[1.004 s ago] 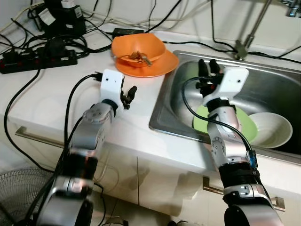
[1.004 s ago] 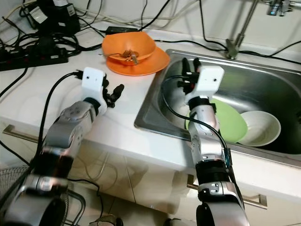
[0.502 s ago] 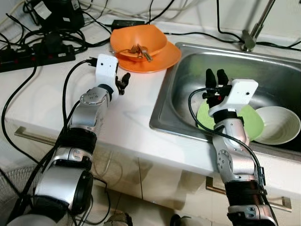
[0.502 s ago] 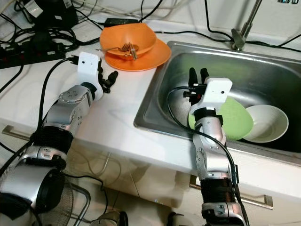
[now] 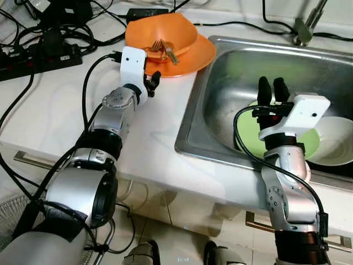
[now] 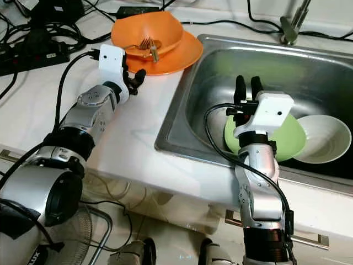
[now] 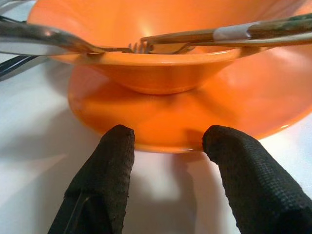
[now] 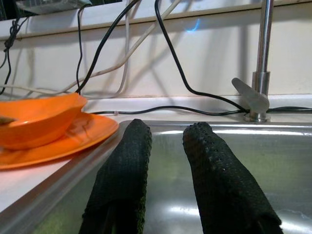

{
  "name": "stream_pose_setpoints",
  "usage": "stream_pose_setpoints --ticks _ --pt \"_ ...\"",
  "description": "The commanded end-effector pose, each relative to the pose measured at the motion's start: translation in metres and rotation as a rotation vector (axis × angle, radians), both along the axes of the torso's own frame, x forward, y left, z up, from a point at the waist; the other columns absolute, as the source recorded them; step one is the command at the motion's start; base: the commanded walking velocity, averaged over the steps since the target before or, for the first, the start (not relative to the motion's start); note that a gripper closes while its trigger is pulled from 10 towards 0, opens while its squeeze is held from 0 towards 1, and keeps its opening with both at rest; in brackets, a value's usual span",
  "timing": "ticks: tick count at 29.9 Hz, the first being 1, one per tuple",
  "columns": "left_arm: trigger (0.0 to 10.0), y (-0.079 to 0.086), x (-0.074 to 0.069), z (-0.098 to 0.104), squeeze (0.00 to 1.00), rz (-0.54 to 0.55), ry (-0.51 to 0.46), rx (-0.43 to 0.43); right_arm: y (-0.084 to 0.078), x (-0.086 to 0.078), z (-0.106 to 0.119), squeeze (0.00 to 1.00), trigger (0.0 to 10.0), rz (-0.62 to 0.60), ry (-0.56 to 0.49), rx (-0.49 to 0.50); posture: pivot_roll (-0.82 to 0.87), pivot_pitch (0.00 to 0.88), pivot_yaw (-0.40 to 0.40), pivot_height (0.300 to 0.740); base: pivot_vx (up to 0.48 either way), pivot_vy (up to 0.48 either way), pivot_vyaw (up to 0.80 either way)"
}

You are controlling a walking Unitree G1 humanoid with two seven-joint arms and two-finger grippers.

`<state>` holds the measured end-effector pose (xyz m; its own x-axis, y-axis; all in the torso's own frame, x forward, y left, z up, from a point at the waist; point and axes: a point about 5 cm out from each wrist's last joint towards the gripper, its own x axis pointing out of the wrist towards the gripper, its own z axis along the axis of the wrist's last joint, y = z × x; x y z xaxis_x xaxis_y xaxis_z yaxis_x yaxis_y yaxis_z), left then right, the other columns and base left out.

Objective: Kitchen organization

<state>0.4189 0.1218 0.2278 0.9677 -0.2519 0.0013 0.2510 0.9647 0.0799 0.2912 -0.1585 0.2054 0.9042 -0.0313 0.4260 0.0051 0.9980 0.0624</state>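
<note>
Reaching w/ spread left claw point(image 7: 168, 141) at orange plate point(image 7: 234, 112) rim; right claw point(image 5: 273, 91), slightly parted, over sink point(image 5: 231, 61).

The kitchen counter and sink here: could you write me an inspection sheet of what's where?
Surface: white counter beside a steel sink.
Job's things: orange bowl on an orange plate, forks across the bowl; green plate and white bowl in the sink.
Clutter: power strip and a black adapter.
Grippers: left gripper open, fingertips at the orange plate's rim; right gripper open over the sink.
Cables: black cables along the counter's back.
Surroundings: faucet, cabinet handles, a fan on the floor.
</note>
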Motion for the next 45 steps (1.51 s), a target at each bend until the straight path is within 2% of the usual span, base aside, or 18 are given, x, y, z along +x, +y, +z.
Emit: stream_pose_setpoints --ticks 1,6,11,20,26,33,35,41,44,45 --pt "10.0 -0.005 0.001 0.003 0.00 -0.018 -0.006 -0.004 -0.008 -0.003 -0.024 0.00 10.0 -0.035 0.106 0.015 -0.14 0.280 0.087 0.740 0.000 0.000 0.00" --pt "10.0 -0.012 0.003 0.013 0.00 -0.040 -0.027 -0.016 -0.009 -0.008 -0.022 0.00 10.0 -0.043 0.113 0.014 -0.16 0.284 0.094 0.740 0.000 0.000 0.00" --pt "10.0 -0.016 0.004 0.026 0.00 -0.059 -0.054 0.011 -0.011 -0.009 -0.020 0.00 10.0 -0.052 0.114 0.015 -0.15 0.279 0.098 0.740 0.000 0.000 0.00" --pt "10.0 -0.017 0.002 0.043 0.00 -0.090 -0.088 0.014 -0.004 0.000 -0.021 0.00 10.0 -0.020 0.123 0.019 -0.10 0.253 0.084 0.740 0.000 0.000 0.00" --pt "10.0 -0.016 0.004 0.035 0.00 -0.069 -0.031 0.010 -0.001 0.004 -0.018 0.00 10.0 -0.006 0.116 0.017 -0.11 0.244 0.085 0.740 0.000 0.000 0.00" --pt "10.0 -0.016 0.006 0.021 0.00 -0.029 0.060 -0.004 -0.010 -0.004 -0.013 0.00 10.0 -0.043 0.098 0.005 -0.16 0.261 0.098 0.740 0.000 0.000 0.00" --pt "10.0 -0.016 0.006 0.017 0.00 -0.013 0.090 -0.031 -0.014 -0.008 -0.010 0.00 10.0 -0.056 0.085 0.001 -0.18 0.269 0.099 0.740 0.000 0.000 0.00" --pt "10.0 -0.014 0.008 0.025 0.00 0.028 0.086 -0.063 -0.016 -0.011 -0.006 0.00 10.0 -0.057 0.074 -0.009 -0.19 0.271 0.096 0.740 0.000 0.000 0.00" --pt "10.0 -0.014 0.009 0.030 0.00 0.032 0.114 -0.132 -0.016 -0.010 -0.006 0.00 10.0 -0.059 0.076 -0.014 -0.18 0.266 0.100 0.740 0.000 0.000 0.00" --pt "10.0 -0.014 0.009 0.030 0.00 0.032 0.114 -0.132 -0.016 -0.010 -0.006 0.00 10.0 -0.059 0.076 -0.014 -0.18 0.266 0.100 0.740 0.000 0.000 0.00"
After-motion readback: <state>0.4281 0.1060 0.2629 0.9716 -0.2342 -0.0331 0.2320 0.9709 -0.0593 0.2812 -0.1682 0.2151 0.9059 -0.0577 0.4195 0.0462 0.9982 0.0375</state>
